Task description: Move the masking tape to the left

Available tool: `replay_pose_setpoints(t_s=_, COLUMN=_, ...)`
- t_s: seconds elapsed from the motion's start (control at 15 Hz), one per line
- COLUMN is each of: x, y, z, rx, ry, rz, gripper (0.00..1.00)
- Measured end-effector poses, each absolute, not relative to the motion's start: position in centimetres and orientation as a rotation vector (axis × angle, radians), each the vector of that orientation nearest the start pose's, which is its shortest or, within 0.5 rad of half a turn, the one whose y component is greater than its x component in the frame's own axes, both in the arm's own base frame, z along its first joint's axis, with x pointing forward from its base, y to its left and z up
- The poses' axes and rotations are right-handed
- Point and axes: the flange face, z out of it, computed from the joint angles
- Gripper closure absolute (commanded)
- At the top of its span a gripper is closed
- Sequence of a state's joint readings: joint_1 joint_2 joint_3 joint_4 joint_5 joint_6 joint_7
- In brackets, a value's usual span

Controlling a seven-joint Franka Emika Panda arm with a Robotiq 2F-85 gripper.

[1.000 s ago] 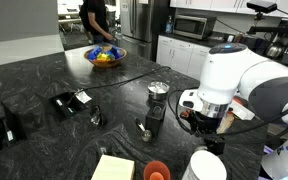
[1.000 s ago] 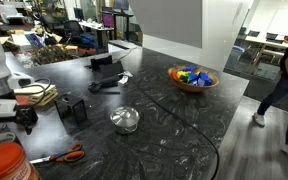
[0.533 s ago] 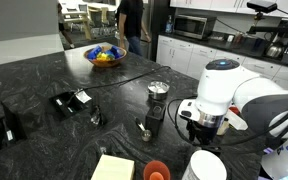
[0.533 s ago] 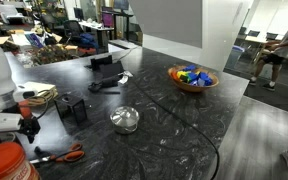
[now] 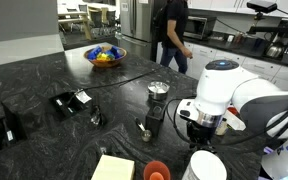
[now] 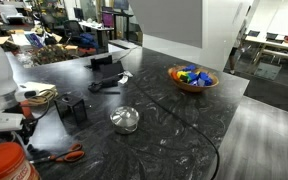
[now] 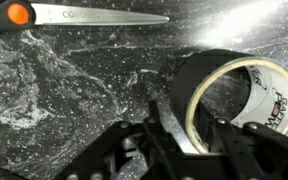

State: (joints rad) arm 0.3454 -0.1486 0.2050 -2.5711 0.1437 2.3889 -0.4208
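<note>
End effector [image 7: 190,128] spread open astride gaffer tape [image 7: 272,98] rim, whose core print is legible.

Black marbled countertop [image 5: 34,75], gaffer tape [image 7: 189,90] lying flat; orange-handled scissors [image 7: 94,15] nearby; colourful bowl [image 5: 106,56] farther off

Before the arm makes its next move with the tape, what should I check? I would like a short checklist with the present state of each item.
1. Tape lies flat on the counter: ok.
2. Hand straddles the tape's wall, one finger outside, one in the hole: ok.
3. Fingers press firmly on the wall: cannot tell.
4. Scissors lie apart from the tape: ok.
5. Person stands well away from the arm: ok.
</note>
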Motion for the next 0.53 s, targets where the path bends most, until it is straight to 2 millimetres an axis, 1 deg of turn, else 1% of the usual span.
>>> replay_pose_setpoints(t_s=0.07, x=37.1, y=22.65, z=31.27, rx=-2.796, ry=-1.285, rz=0.057, gripper=0.96)
replay_pose_setpoints(t_s=0.13, x=37.15, y=22.62, z=31.33, rx=-2.796, ry=-1.284, rz=0.056, gripper=1.0)
replay_pose_setpoints(t_s=0.4, x=37.38, y=22.4, z=31.5, rx=-2.795, ry=-1.283, rz=0.059, gripper=0.98)
replay_pose_setpoints(t_s=0.53, x=37.53, y=22.34, z=32.05, rx=-2.794, ry=-1.286, rz=0.085, gripper=0.98)
